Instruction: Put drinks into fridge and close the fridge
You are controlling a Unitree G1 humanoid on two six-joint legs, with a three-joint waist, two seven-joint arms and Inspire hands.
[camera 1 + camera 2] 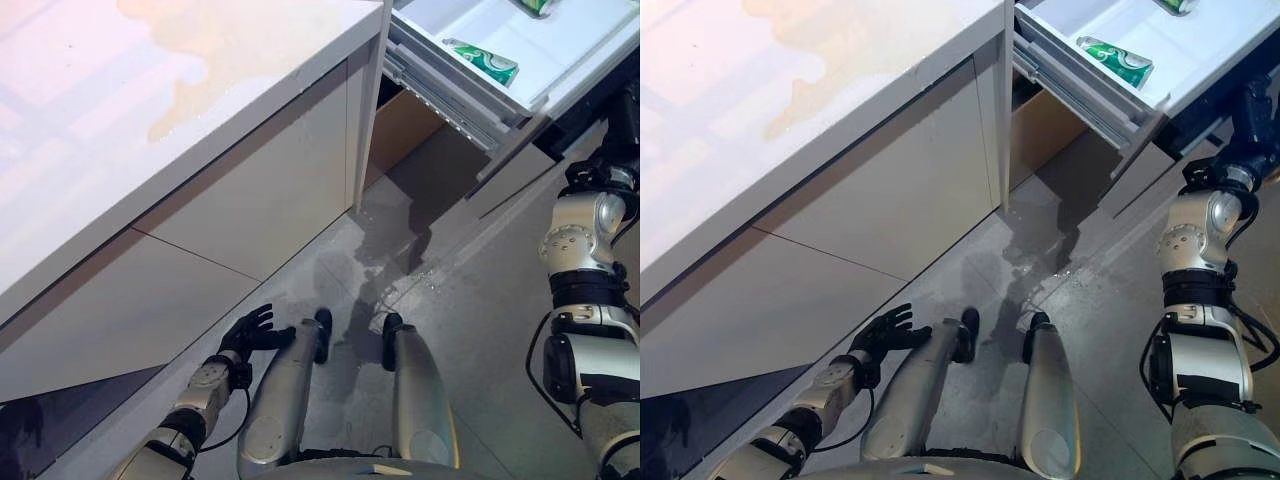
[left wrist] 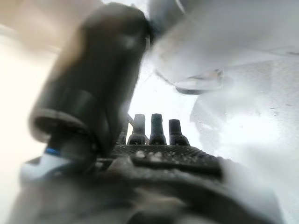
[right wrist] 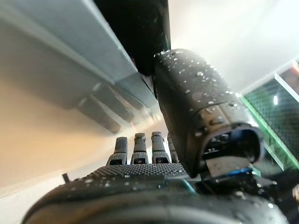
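A white fridge drawer (image 1: 575, 55) stands pulled out at the upper right. One green drink can (image 1: 482, 60) lies on its side inside, and the end of a second green can (image 1: 536, 5) shows at the top edge. My right hand (image 3: 140, 151) is raised just under the drawer's front edge, with straight fingers and nothing in it; in the eye views it is a dark shape (image 1: 1252, 110) below the drawer's front corner. My left hand (image 1: 252, 330) hangs low near the floor by the cabinet front, fingers spread and empty.
A long white counter (image 1: 150, 100) with pale cabinet fronts (image 1: 250, 200) runs along the left. A dark opening (image 1: 400, 125) shows under the drawer rails. A wet patch (image 1: 390, 260) spreads over the grey floor below the drawer.
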